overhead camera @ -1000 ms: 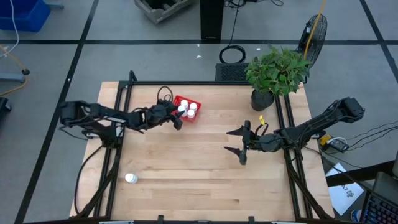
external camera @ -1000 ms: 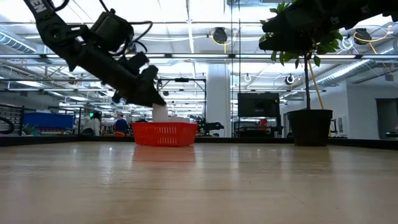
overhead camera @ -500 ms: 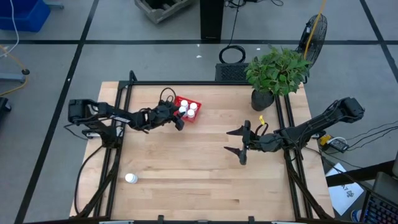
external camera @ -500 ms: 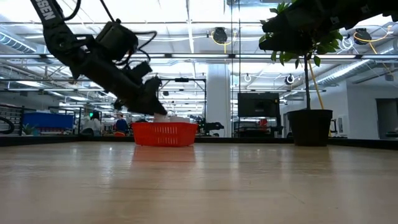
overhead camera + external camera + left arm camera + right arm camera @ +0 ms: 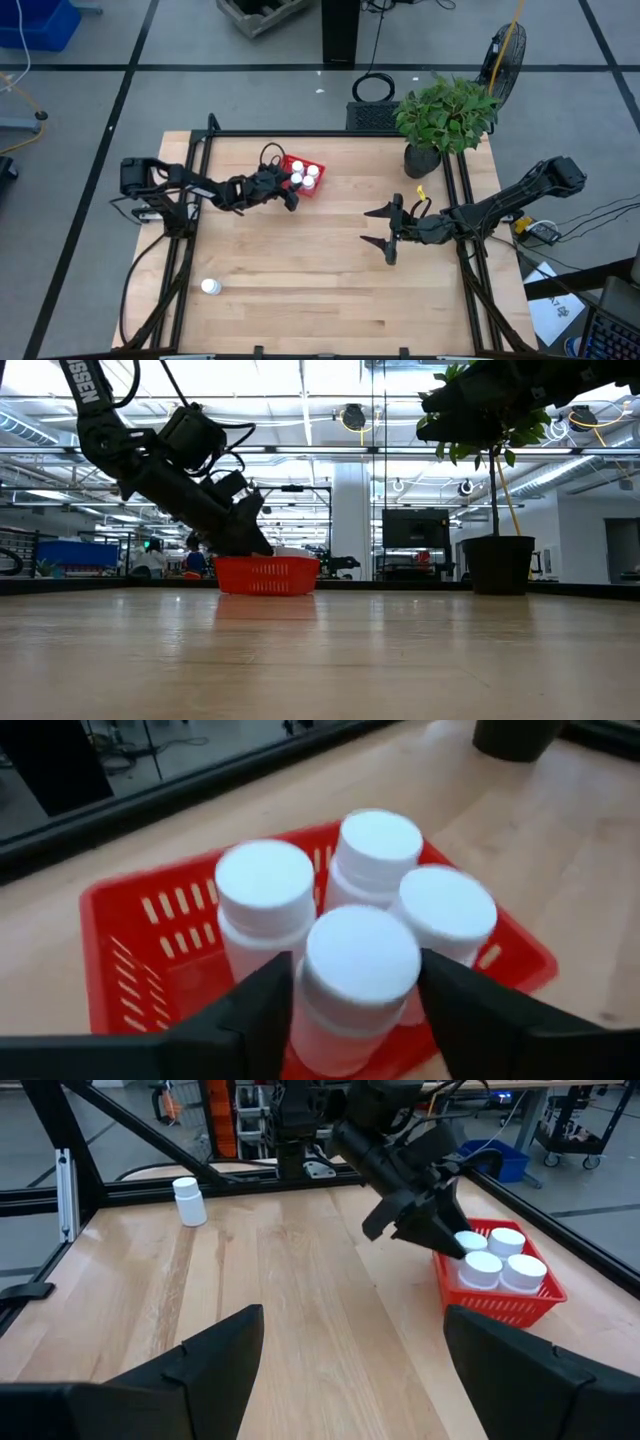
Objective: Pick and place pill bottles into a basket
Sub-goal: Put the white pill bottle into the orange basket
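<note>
Between my left gripper's [image 5: 355, 995] dark fingers [image 5: 250, 1010] stands one pill bottle [image 5: 358, 982], white cap up, inside the red basket [image 5: 130, 970]; the fingers sit a little apart on either side of it, and I cannot tell whether they still press on it. Just beyond it, three more pill bottles [image 5: 265, 905] stand upright and close-packed in the same basket, making four in all. Around the basket lies the pale wooden table [image 5: 300, 270], with the basket near its far edge and my left gripper reaching into it from the side. Well apart from my left gripper, near the table's front left corner, a fifth pill bottle [image 5: 210, 287] stands alone on the wood. Across the table, my right gripper [image 5: 388, 234] waits above the boards with its fingers spread wide and nothing between them. Behind it, at the far right corner, sits a potted plant [image 5: 447, 115] in a black pot.
</note>
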Motion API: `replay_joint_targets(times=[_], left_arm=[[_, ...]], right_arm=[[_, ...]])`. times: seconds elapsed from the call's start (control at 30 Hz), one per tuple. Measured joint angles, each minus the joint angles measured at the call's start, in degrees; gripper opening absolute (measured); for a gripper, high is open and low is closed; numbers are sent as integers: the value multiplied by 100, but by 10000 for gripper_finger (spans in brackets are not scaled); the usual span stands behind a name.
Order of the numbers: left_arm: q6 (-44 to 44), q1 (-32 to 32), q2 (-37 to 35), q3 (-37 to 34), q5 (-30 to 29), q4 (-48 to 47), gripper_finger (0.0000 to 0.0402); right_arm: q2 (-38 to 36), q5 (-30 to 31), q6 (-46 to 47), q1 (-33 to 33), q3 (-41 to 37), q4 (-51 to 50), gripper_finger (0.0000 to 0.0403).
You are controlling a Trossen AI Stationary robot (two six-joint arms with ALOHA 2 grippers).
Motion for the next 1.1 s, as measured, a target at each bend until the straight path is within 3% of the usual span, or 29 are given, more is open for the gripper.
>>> replay_joint_targets(times=[0.2, 0.37, 0.57, 0.87, 1.1], left_arm=[[69, 0, -219, -3, -6, -65, 301], [94, 0, -744, -3, 361, -642, 329], [-42, -160, -1901, -1, 1693, -2426, 309], [572, -1168, -3516, -1, 3673, -4352, 262], [-557, -2360, -4159, -1, 3752, -5902, 239]], right_arm=[[0, 0, 0, 0, 0, -24, 304], [0, 0, 1, 0, 0, -72, 304], [0, -19, 11, 0, 0, -182, 304], [0, -173, 175, 0, 0, -155, 304], [0, -170, 176, 0, 0, -112, 304]])
